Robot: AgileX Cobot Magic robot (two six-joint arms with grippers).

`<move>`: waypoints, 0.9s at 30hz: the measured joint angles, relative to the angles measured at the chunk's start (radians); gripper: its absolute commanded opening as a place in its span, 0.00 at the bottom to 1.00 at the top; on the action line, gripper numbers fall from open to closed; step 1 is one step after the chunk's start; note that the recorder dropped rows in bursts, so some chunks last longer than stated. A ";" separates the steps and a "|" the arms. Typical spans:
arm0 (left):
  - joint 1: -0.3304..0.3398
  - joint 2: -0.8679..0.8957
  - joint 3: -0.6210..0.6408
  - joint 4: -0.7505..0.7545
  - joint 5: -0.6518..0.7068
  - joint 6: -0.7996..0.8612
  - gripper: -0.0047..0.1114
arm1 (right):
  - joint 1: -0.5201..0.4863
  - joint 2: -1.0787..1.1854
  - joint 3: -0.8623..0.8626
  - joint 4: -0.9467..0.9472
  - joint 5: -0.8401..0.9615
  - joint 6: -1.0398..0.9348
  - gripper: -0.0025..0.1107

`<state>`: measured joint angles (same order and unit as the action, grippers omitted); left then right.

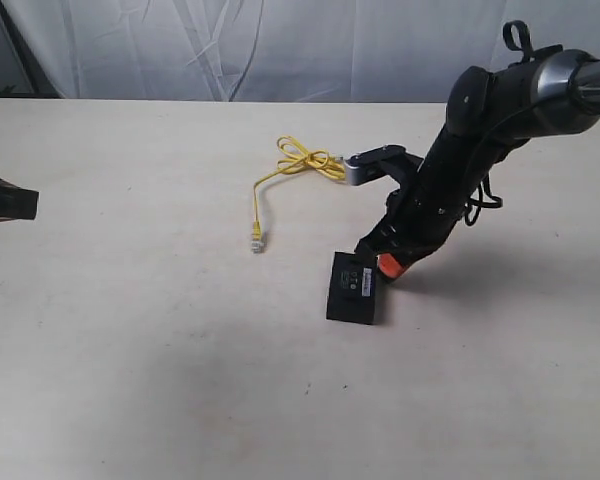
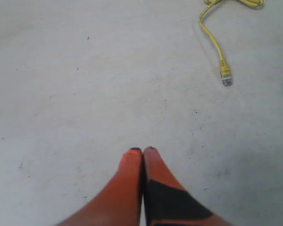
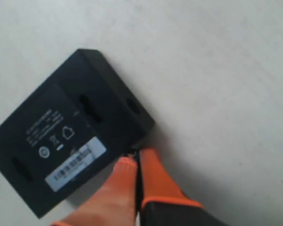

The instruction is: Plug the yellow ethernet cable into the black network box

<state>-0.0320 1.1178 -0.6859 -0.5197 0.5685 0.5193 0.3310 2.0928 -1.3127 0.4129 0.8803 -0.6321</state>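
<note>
The right pincer (image 3: 134, 160), pressed together, touches the flat black plastic network box (image 3: 61, 136), and the thin yellow ethernet cable (image 1: 302, 160) lies beyond it on the tabletop (image 1: 130, 350), nearer to the closed left pincer (image 2: 142, 150).

Left pincer (image 2: 142, 149), right pincer (image 3: 137, 155) — both closed

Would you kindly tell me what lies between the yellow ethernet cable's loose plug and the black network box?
Only bare table, in the exterior view; the plug and black network box lie apart.
</note>
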 measured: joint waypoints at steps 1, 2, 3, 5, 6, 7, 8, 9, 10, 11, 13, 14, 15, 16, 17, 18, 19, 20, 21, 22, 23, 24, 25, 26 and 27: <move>0.000 0.000 0.000 -0.002 0.000 0.002 0.04 | 0.000 0.002 0.000 0.005 -0.010 0.000 0.01; 0.000 0.000 0.000 -0.002 0.000 0.002 0.04 | 0.000 0.005 0.000 0.009 -0.020 0.000 0.01; 0.000 0.000 0.000 -0.003 0.000 0.002 0.04 | 0.000 0.007 0.000 0.011 -0.032 0.000 0.01; 0.000 0.000 0.000 -0.003 0.000 0.002 0.04 | 0.000 0.009 0.000 0.013 -0.044 0.000 0.01; 0.000 0.000 0.000 -0.003 0.000 0.002 0.04 | 0.000 0.009 0.000 0.015 -0.052 0.000 0.01; 0.000 0.000 0.000 -0.004 0.000 0.002 0.04 | 0.000 0.009 0.000 0.015 -0.062 0.000 0.01; 0.000 0.000 0.000 -0.008 0.000 0.004 0.04 | 0.000 0.009 0.000 0.015 -0.071 0.000 0.01; 0.000 0.000 0.000 -0.012 -0.002 0.006 0.04 | 0.000 0.009 0.000 0.020 -0.078 0.000 0.01; 0.000 0.002 0.000 -0.017 -0.002 0.007 0.04 | 0.000 0.011 0.000 0.025 -0.082 0.000 0.01; 0.000 0.003 0.002 -0.023 -0.004 0.010 0.04 | 0.000 0.011 0.000 0.033 -0.088 -0.005 0.01; 0.000 0.005 0.003 -0.024 -0.004 0.012 0.04 | 0.000 0.011 0.000 0.065 -0.090 -0.021 0.01; 0.000 0.005 0.003 -0.024 -0.004 0.012 0.04 | 0.000 0.011 0.000 0.083 -0.090 -0.031 0.01; 0.000 0.005 0.004 -0.025 -0.007 0.012 0.04 | 0.000 0.011 0.000 0.101 -0.092 -0.042 0.01; 0.000 0.005 0.004 -0.025 -0.011 0.012 0.04 | 0.000 0.011 0.000 0.113 -0.093 -0.050 0.01; 0.000 0.005 0.004 -0.025 -0.012 0.012 0.04 | 0.000 0.011 0.000 0.119 -0.093 -0.054 0.01; 0.000 0.005 0.006 -0.025 -0.015 0.012 0.04 | 0.000 0.011 0.000 0.123 -0.095 -0.058 0.01; 0.000 0.005 0.006 -0.025 -0.015 0.012 0.04 | 0.000 0.011 0.000 0.126 -0.099 -0.060 0.01; 0.000 0.005 0.006 -0.025 -0.015 0.012 0.04 | 0.000 0.011 0.000 0.126 -0.099 -0.063 0.01; 0.000 0.005 0.006 -0.025 -0.017 0.012 0.04 | 0.000 0.011 0.000 0.123 -0.100 -0.065 0.01; 0.000 0.005 0.006 -0.025 -0.020 0.012 0.04 | 0.000 0.011 0.000 0.119 -0.100 -0.064 0.01; 0.000 0.005 0.006 -0.027 -0.021 0.012 0.04 | 0.000 0.011 0.000 0.111 -0.100 -0.064 0.01; 0.000 0.005 0.006 -0.027 -0.021 0.012 0.04 | 0.000 0.011 0.000 0.101 -0.100 -0.067 0.01; 0.000 0.005 0.006 -0.027 -0.021 0.012 0.04 | 0.000 0.011 0.000 0.086 -0.100 -0.068 0.01; 0.000 0.005 0.006 -0.027 -0.021 0.012 0.04 | 0.000 0.011 0.000 0.068 -0.100 -0.068 0.01; 0.000 0.005 0.006 -0.027 -0.021 0.012 0.04 | 0.000 0.011 0.000 0.051 -0.103 -0.068 0.01</move>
<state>-0.0320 1.1224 -0.6800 -0.5462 0.5474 0.5314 0.3310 2.1038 -1.3127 0.4634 0.7777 -0.7003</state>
